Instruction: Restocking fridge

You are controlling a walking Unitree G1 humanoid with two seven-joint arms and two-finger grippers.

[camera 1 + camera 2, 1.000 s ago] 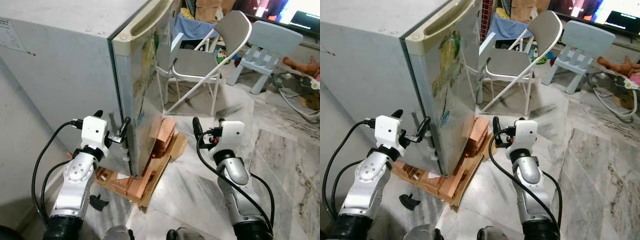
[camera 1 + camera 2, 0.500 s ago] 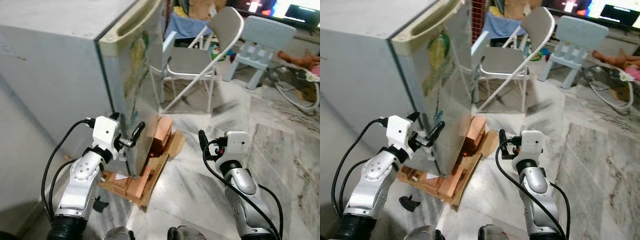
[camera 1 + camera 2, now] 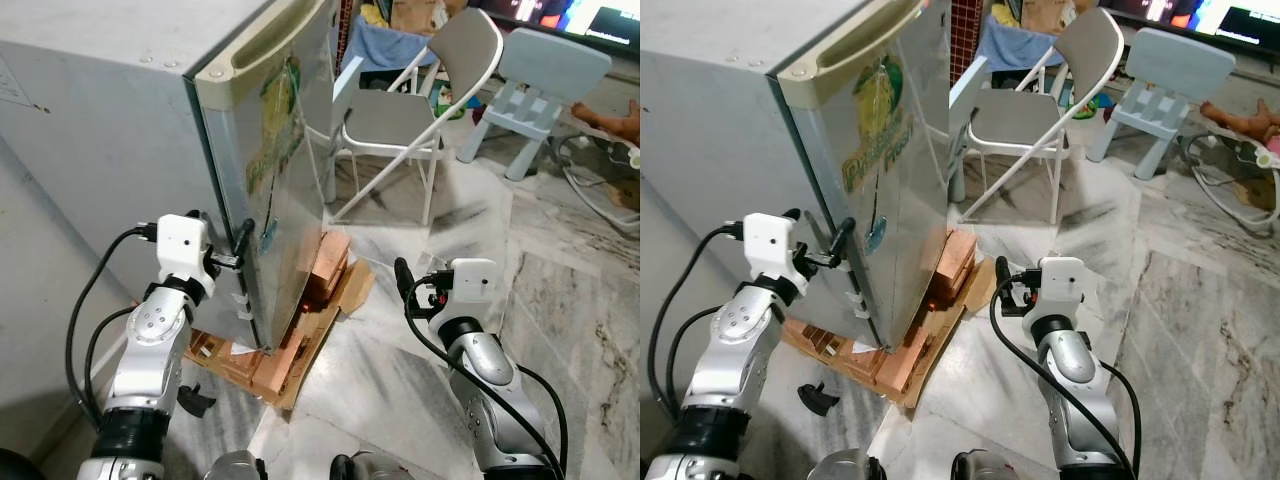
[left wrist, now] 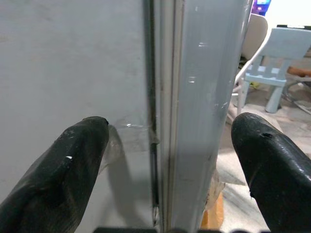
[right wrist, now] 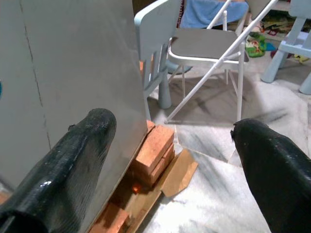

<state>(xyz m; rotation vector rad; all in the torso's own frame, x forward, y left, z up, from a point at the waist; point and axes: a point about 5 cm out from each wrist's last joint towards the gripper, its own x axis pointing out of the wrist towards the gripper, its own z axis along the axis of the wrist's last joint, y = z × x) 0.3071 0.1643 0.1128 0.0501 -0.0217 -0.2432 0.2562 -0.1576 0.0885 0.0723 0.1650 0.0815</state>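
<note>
Three chairs crowd the floor past the fridge (image 3: 150, 120): a folding chair (image 3: 420, 100) and two blue kid's chairs (image 3: 545, 90). Fridge sits shut on bricks (image 3: 320, 270). Left end effector (image 3: 225, 240) is spread around the door edge; right end effector (image 3: 420, 280) hangs spread, clear of everything.

We count one fridge (image 3: 150, 130); beyond the fridge, one grey folding chair (image 3: 425, 100) and two pale blue child's chairs (image 3: 545, 85) (image 3: 962, 110); under it, several bricks (image 3: 325, 265).
</note>
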